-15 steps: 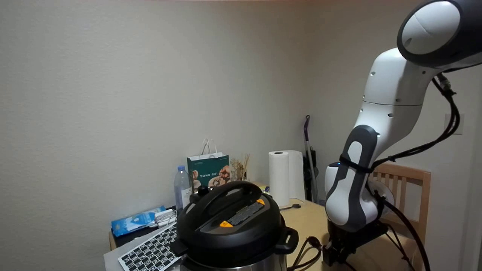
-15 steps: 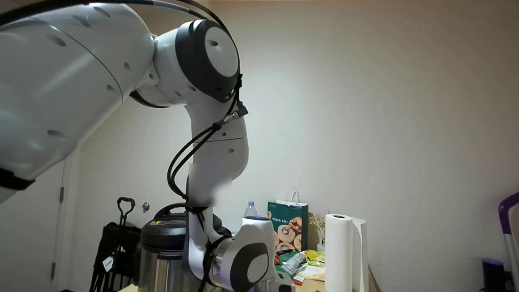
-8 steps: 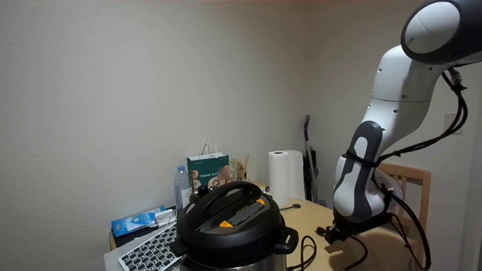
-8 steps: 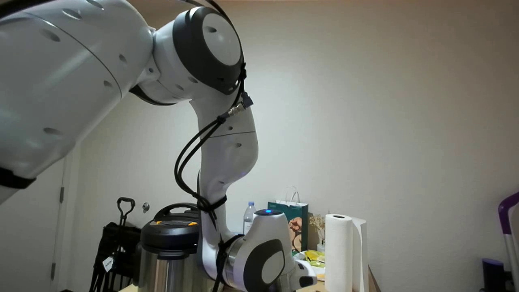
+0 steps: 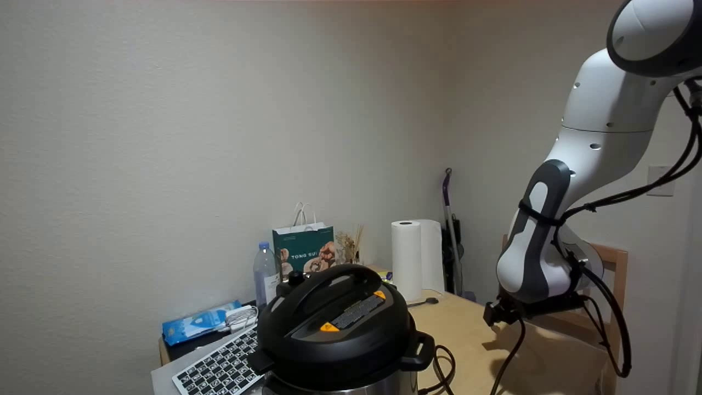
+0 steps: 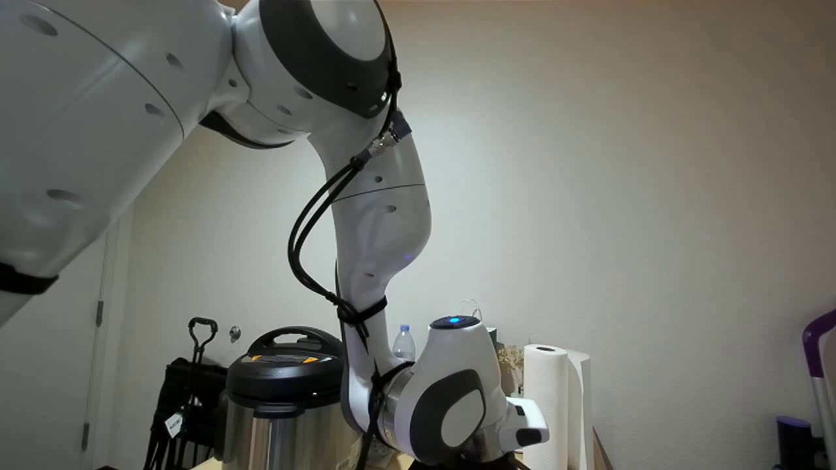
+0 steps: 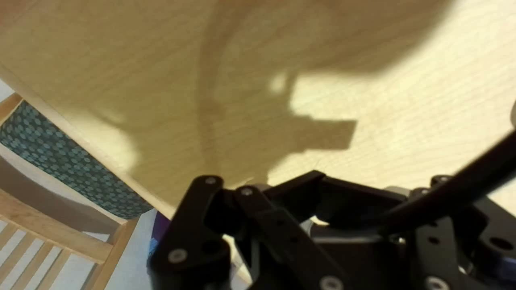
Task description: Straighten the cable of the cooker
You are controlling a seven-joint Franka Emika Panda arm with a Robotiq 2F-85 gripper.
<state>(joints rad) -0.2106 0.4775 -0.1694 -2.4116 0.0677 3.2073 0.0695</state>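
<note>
Here hangs one cable [image 5: 514,350], pinched in the closed claw [image 5: 495,314] above the bench [image 5: 458,321], right of the cooker [image 5: 340,351], held up presumably to draw slack from the loop [image 5: 454,363] just beside that cooker, whose likely weight should resist the tug.

We take this for a home: at a light wooden table [image 5: 458,323] we see a cooker [image 5: 337,329], a paper towel roll [image 5: 406,260], a water bottle [image 5: 265,277], a green paper bag [image 5: 303,247] and dried flowers [image 5: 345,246], with plain pale walls [image 5: 164,137] behind. Just past the table's edge stands a slatted wooden chair [image 7: 52,228] with a patterned seat [image 7: 68,161], and farther back a purple-handled pole [image 5: 451,236]. In an exterior view we also make out a hinged white door [image 6: 46,378].
</note>
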